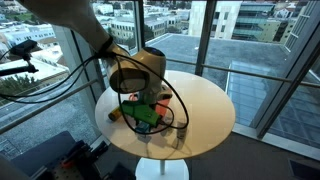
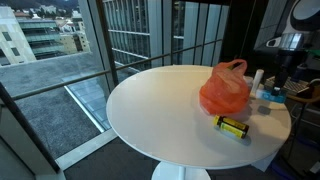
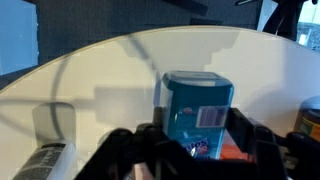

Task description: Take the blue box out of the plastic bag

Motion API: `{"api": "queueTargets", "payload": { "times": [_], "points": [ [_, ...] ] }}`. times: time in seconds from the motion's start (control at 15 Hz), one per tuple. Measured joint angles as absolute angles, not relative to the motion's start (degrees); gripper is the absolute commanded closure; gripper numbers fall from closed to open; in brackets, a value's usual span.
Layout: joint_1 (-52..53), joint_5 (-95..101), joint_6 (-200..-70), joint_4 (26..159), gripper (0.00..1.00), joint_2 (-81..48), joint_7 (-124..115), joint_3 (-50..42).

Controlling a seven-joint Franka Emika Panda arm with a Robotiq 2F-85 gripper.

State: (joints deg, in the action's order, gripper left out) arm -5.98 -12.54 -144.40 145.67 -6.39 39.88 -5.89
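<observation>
Jaws hide blue box point(image 3: 198, 105) base.

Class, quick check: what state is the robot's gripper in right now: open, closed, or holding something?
Gripper: its jaws stand on either side of the upright blue box in the wrist view; they most likely clamp it.

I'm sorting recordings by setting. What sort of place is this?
Probably an upper-floor office or lounge in a high-rise. Floor-to-ceiling windows stand close around a round white table, and city buildings with their rooftops show outside, level with the room or below it.
</observation>
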Motion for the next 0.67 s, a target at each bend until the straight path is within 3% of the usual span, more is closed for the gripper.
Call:
{"api": "queueTargets", "payload": {
  "times": [0.67],
  "points": [
    [-6.77,-14.26,-148.22,141.38,0.59,-14.08,39.85,-1.15]
  ]
}}
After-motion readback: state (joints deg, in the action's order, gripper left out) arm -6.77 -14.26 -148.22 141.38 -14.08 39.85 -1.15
